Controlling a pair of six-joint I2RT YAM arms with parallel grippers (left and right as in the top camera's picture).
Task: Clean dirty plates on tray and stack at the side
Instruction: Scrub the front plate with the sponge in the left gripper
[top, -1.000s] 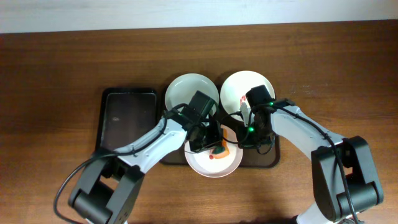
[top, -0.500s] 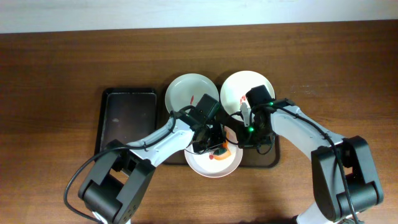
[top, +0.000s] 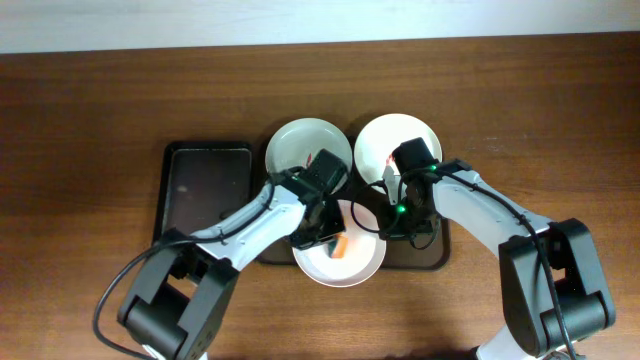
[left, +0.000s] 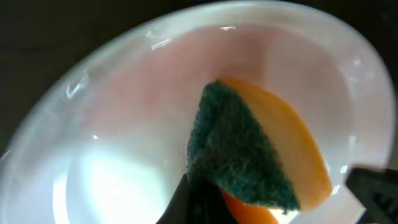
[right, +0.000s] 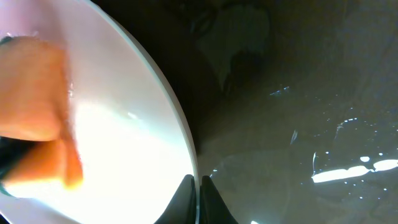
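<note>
Three white plates lie on the dark brown tray (top: 428, 256). The front plate (top: 345, 270) is held at its right rim by my right gripper (top: 384, 226), which is shut on it; the pinch shows in the right wrist view (right: 196, 186) on the plate's rim (right: 180, 134). My left gripper (top: 330, 238) is shut on a green-orange sponge (top: 340, 245) and presses it inside that plate (left: 106, 162); the sponge (left: 255, 155) lies green side towards the camera. The back left plate (top: 300, 142) and the back right plate (top: 405, 135) each show a red smear.
A narrower black tray (top: 207, 188) lies left of the plates, with nothing on it. Bare wood-grain tabletop (top: 540, 120) lies to the right, left and behind. The glossy tray floor (right: 298, 124) shows beside the held plate.
My left gripper has slid the sponge leftward across the inside of the front plate. The plate has shifted slightly left. The right gripper keeps its hold on the rim.
</note>
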